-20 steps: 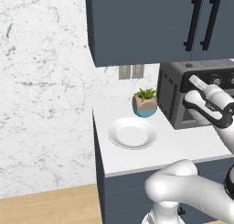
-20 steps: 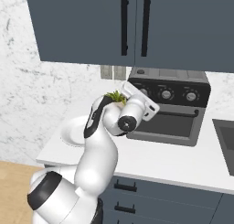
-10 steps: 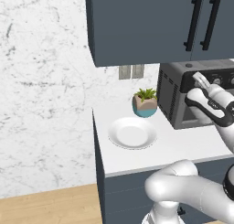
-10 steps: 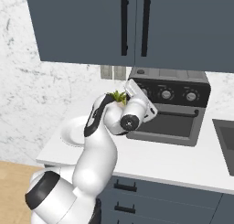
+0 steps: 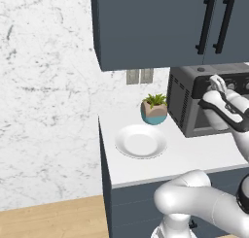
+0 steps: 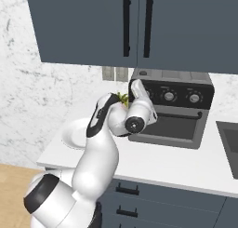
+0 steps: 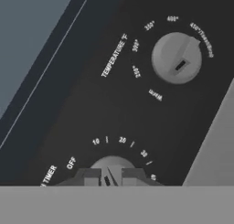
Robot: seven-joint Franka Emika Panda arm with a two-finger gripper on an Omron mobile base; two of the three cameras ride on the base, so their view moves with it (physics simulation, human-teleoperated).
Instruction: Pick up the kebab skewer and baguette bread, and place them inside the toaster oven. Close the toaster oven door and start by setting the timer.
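The tool (image 7: 108, 176) sits pressed up against the control panel of the toaster oven (image 6: 173, 111), its two dark tips nearly together and pinched on the timer knob (image 7: 111, 165) at the panel's left end. In the hand view the knob is a smooth grey dome, half hidden behind the tips, ringed by white printed marks reading OFF, 10, 20 and 30, with the word TIMER beside them. Further along the panel stands the temperature knob (image 7: 176, 57), a round matte grey disc with a raised pointer ridge and a small dark slot, well apart from the tool and circled by degree figures and the word WARM.

From the right base view the toaster oven is a boxy dark grey-black body with a flat top, standing on the white counter (image 6: 172, 164) against the marbled wall. The toaster oven door (image 6: 174, 128) is shut upright, a dark frame around a glass window with a thin black bar handle across its top. In the left base view the oven's side shows vent slats.

To the oven's left on the counter sit a small potted plant (image 5: 154, 109) in a stone-and-teal pot and a smooth white plate (image 5: 140, 141), round and shallow. Dark blue cabinets (image 6: 121, 27) with black bar handles hang above.
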